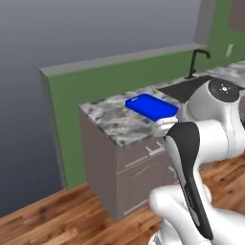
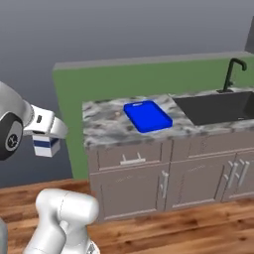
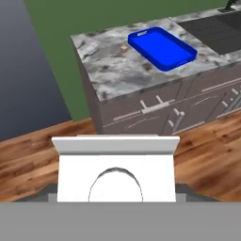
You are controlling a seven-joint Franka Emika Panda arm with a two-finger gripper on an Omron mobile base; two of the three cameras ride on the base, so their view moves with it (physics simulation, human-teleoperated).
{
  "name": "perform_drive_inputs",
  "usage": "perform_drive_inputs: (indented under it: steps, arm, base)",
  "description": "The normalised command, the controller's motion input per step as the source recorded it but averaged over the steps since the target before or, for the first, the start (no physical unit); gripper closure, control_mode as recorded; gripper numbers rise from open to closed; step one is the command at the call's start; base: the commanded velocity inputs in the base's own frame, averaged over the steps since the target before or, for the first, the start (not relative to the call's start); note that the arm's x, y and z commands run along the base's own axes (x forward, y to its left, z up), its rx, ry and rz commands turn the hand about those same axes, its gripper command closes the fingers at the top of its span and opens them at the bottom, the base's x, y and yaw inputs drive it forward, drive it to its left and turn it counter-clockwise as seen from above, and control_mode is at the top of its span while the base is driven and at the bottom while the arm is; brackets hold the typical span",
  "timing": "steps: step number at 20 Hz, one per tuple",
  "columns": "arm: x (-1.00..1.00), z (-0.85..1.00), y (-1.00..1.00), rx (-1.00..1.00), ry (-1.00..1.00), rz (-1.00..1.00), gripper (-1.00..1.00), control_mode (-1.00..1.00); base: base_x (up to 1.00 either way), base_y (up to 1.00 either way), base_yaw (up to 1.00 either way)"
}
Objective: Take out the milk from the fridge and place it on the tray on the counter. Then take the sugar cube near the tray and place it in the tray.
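My gripper (image 2: 46,143) is shut on the milk (image 2: 46,147), a small white carton with a blue band, held in the air left of the counter (image 2: 101,126). In the hand view the milk (image 3: 116,172) sits between the dark fingertips (image 3: 46,193), its gabled top toward the camera. The blue tray (image 2: 147,116) (image 3: 161,48) (image 1: 150,106) lies flat on the marbled counter (image 3: 110,75), well ahead of the carton. Just left of the tray lies the tiny tan sugar cube (image 3: 124,47). The fridge is out of view.
A dark sink (image 2: 218,106) with a black faucet (image 2: 232,72) lies right of the tray. A green wall (image 2: 114,82) backs the counter. Cabinet fronts with metal handles (image 3: 153,107) face me, above a wooden floor (image 3: 37,146).
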Motion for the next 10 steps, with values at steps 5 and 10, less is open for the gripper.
perform_drive_inputs:
  steps: [5, 10]
  arm:
    - [0.0, 0.0, 0.0, 0.0, 0.0, 0.0, 1.0, 1.0]
    - [0.0, 0.0, 0.0, 0.0, 0.0, 0.0, 1.0, 1.0]
  base:
    - [1.0, -1.0, 0.35]
    - [0.98, -1.0, 0.34]
